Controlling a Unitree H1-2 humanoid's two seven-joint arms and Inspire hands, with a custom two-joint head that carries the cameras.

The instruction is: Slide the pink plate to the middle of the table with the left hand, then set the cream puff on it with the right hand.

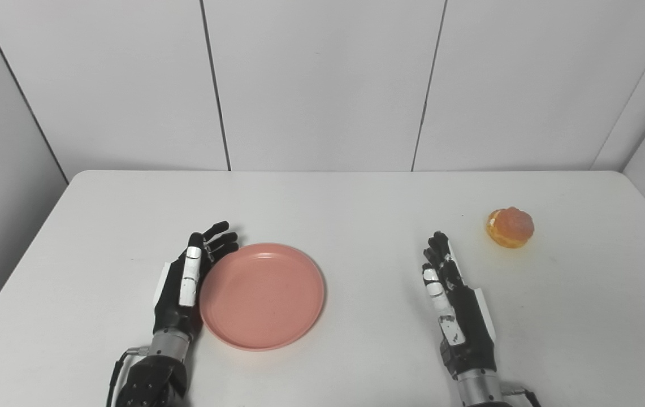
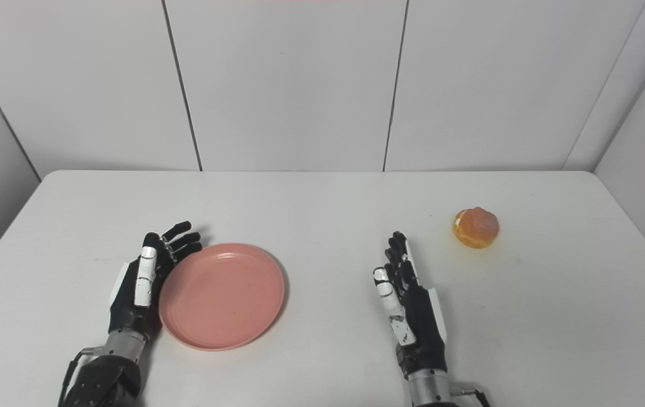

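Observation:
The pink plate (image 1: 262, 295) lies flat on the white table (image 1: 356, 209), a little left of the middle. My left hand (image 1: 189, 280) is open, palm turned toward the plate's left rim, fingers curving round its far-left edge and touching or nearly touching it. The cream puff (image 1: 510, 227), golden brown with cream at its side, sits at the right of the table. My right hand (image 1: 452, 302) is open and empty, standing on edge to the left of and nearer than the cream puff, well apart from it.
White wall panels (image 1: 322, 85) rise behind the table's far edge. The table's far edge runs close beyond the cream puff. Bare tabletop lies between the plate and my right hand.

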